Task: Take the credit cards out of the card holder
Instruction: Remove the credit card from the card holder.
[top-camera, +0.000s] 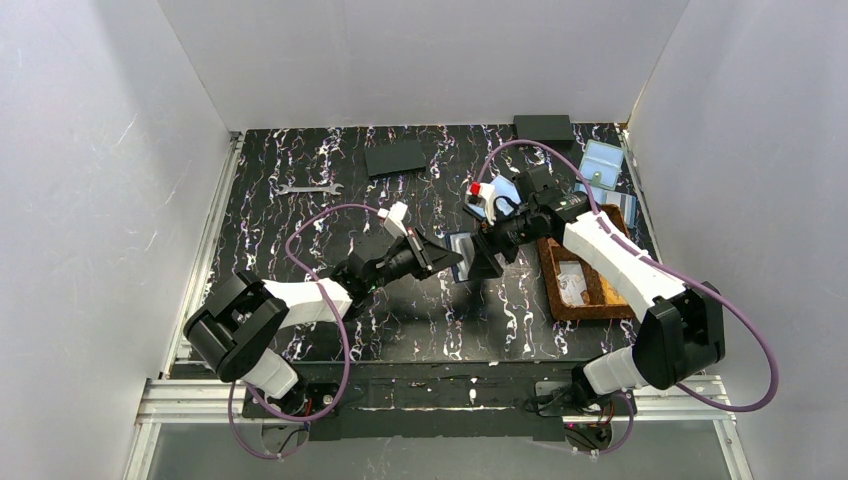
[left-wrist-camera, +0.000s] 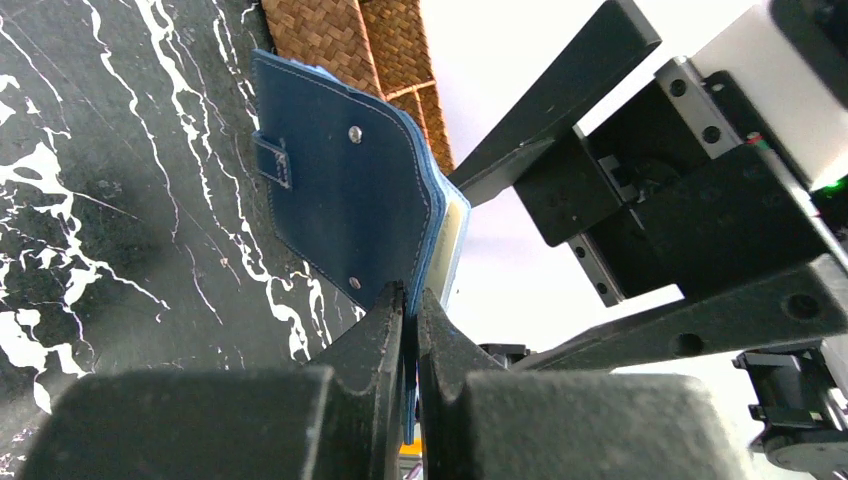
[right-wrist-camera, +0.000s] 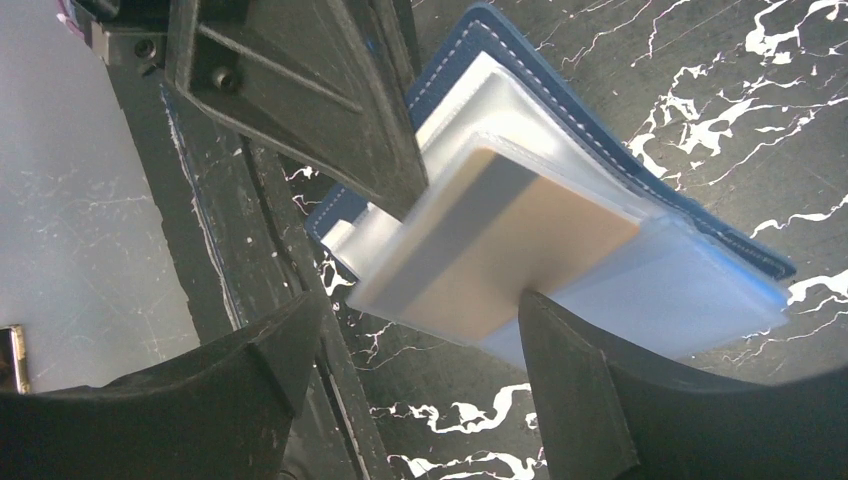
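Your left tool (left-wrist-camera: 410, 300) was clenched on the bottom edge of the card holder (left-wrist-camera: 340, 180), holding it clear of the surface (top-camera: 420, 315) with its open side turned towards your right arm. The right tool (right-wrist-camera: 418, 305) sat right at that open side, released, its jaws spread wide with the tan card (right-wrist-camera: 510, 235) between them. One jaw looked to be touching the card's face and the other stood apart from it. The card seemed to stick partly out of the clear pockets (right-wrist-camera: 690, 290). Going by its grey stripe, its long axis ran roughly in line with the right tool's reach. I judge the pull should run straight along that axis, away from the left tool, and your right arm is the nearer one to make it. I could not make out the dark card in any view. Beyond the holder, at the right of the surface, the woven tray (top-camera: 549, 285) held something pale in one compartment, too small to name
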